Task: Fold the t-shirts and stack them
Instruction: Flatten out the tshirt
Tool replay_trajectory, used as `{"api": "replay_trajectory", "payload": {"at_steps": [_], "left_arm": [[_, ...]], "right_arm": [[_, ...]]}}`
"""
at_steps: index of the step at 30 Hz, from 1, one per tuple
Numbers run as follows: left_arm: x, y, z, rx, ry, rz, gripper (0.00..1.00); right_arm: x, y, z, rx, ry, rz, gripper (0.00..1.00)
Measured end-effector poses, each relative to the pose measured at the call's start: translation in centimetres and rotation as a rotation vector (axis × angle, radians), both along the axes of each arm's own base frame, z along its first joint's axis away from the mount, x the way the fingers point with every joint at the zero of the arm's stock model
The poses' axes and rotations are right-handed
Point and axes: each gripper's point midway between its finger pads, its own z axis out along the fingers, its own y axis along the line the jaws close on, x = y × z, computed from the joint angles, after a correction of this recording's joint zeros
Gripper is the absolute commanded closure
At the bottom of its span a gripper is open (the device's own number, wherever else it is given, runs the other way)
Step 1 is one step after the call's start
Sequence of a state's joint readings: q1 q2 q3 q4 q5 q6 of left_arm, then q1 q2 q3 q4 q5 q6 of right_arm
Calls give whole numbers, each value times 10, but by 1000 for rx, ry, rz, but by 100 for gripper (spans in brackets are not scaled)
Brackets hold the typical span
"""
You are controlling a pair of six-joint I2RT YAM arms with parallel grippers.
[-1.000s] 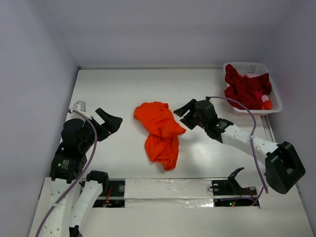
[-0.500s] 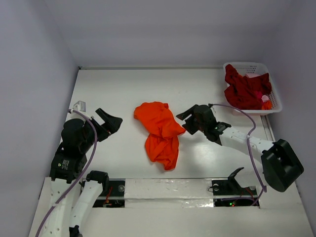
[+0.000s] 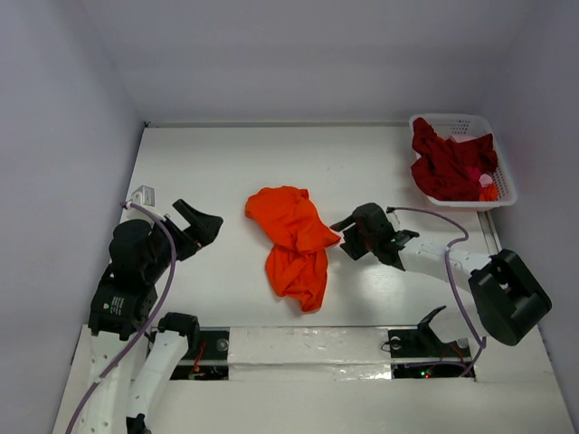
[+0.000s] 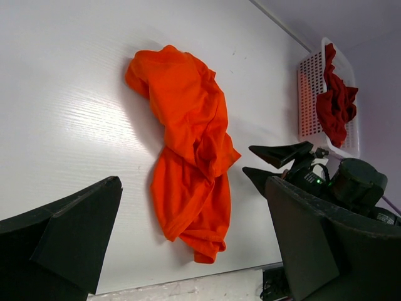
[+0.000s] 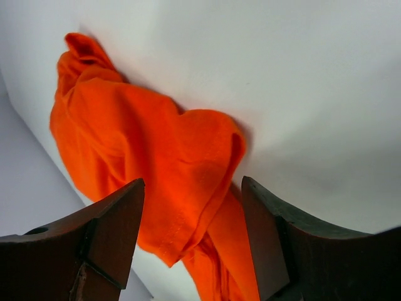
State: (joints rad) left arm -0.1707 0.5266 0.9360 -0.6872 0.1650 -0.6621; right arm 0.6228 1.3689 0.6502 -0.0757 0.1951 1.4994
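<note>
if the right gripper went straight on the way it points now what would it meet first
Most likely the orange t-shirt: the open right gripper faces the shirt's side edge with nothing between them, though its height relative to the cloth is unclear.

1. No text, brand, number or sign can be read in any of the three views.
2. A small pale sticker [image 3: 111, 304] sits on the black housing of the left arm [image 3: 136, 258], at the near left of the scene. Its print is too small to make out.
</note>
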Motion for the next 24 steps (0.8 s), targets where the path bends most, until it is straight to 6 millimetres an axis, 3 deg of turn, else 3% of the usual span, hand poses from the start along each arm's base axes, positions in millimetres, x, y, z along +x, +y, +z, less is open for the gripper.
{"api": "replay_trajectory", "payload": {"at_steps": [11, 24], "left_arm": [[0, 0, 0, 2, 0, 1, 1], [-2, 3, 2, 15, -4, 8, 1]], "right_arm": [[-13, -13, -34, -29, 85, -52, 33], [13, 10, -34, 36, 37, -49, 38]]}}
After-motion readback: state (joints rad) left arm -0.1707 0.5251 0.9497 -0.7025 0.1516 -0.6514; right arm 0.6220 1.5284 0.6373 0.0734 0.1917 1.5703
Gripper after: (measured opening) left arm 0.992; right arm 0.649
